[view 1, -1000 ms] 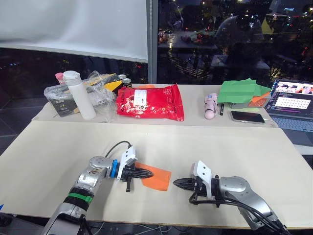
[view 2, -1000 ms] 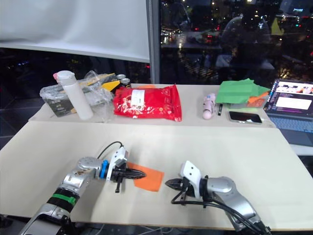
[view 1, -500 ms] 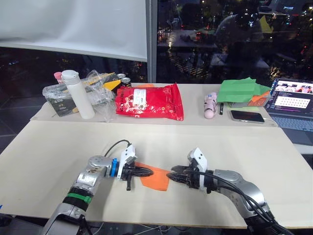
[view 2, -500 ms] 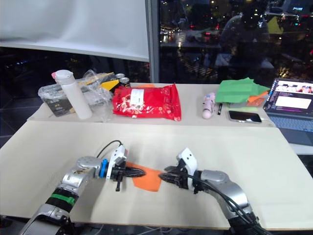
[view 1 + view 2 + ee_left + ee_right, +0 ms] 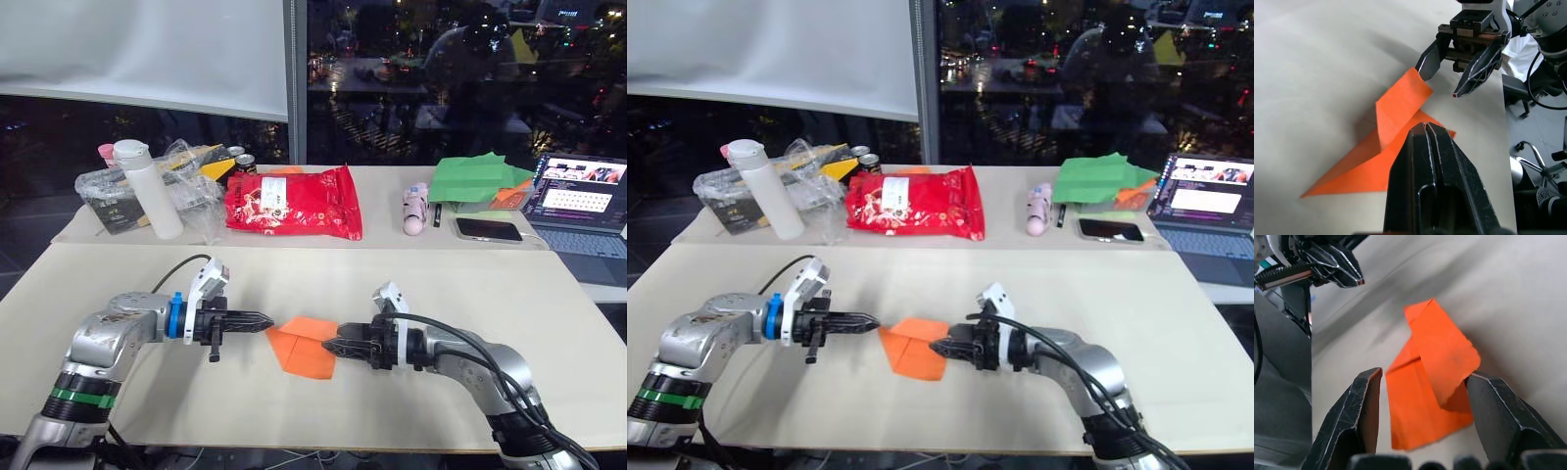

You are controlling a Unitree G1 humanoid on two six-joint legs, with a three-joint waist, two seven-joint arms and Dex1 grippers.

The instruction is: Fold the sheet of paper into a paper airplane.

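Note:
The orange sheet of paper (image 5: 306,347) lies on the near table as a creased, pointed wedge, and one flap (image 5: 1400,105) stands up off it. My left gripper (image 5: 266,320) is shut and empty, its tip at the paper's left corner; I cannot tell whether it touches. My right gripper (image 5: 334,345) is open at the paper's right edge. In the right wrist view the raised flap (image 5: 1442,350) sits between its two fingers (image 5: 1365,404). The left wrist view shows one right finger against the flap's edge.
On the far table stand a white bottle (image 5: 137,186), a clear plastic bag (image 5: 186,186), a red snack bag (image 5: 292,203), a pink object (image 5: 415,211), green paper sheets (image 5: 480,178), a phone (image 5: 487,229) and an open laptop (image 5: 578,201).
The camera has shifted. My left gripper drew back left off the paper. My right gripper moved in to the paper's right edge and opened around a flap that now stands up.

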